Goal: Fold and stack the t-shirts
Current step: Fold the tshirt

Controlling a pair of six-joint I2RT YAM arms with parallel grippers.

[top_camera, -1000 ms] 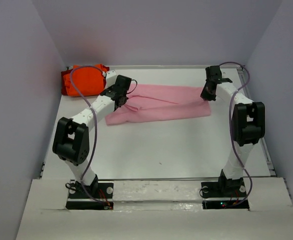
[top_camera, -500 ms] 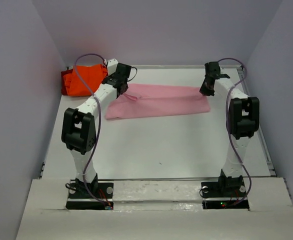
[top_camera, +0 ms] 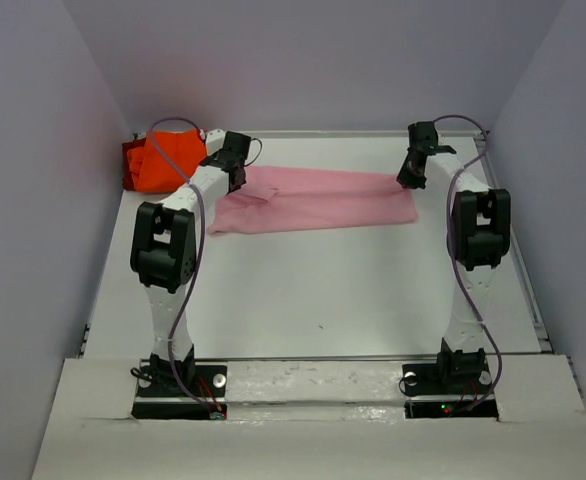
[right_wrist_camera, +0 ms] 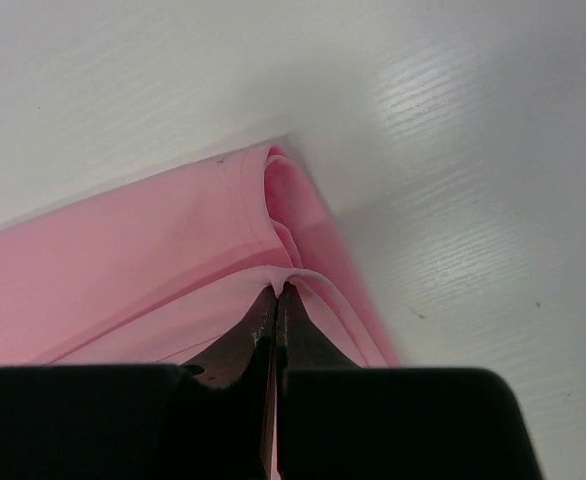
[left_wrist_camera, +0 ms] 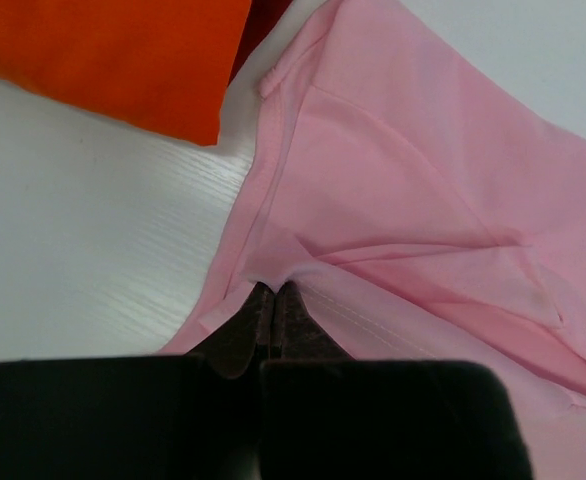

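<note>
A light pink t-shirt (top_camera: pixel 318 202) lies stretched across the far half of the table, folded lengthwise. My left gripper (top_camera: pixel 235 180) is shut on its left end; in the left wrist view (left_wrist_camera: pixel 274 291) the fingertips pinch a fold of pink cloth (left_wrist_camera: pixel 423 190). My right gripper (top_camera: pixel 407 180) is shut on its far right corner; in the right wrist view (right_wrist_camera: pixel 276 292) the fingertips pinch the layered pink edge (right_wrist_camera: pixel 173 260). A folded orange t-shirt (top_camera: pixel 163 160) lies at the far left corner, and it also shows in the left wrist view (left_wrist_camera: pixel 113 55).
The white table (top_camera: pixel 323 290) is walled by grey panels on the left, back and right. Both arms reach far out, with their purple cables (top_camera: pixel 173 130) looping above them. The orange shirt lies just left of my left gripper.
Both grippers have moved toward the far edge with the pink shirt in them, dragging it back and pulling it flatter and straighter. The orange shirt has not moved.
</note>
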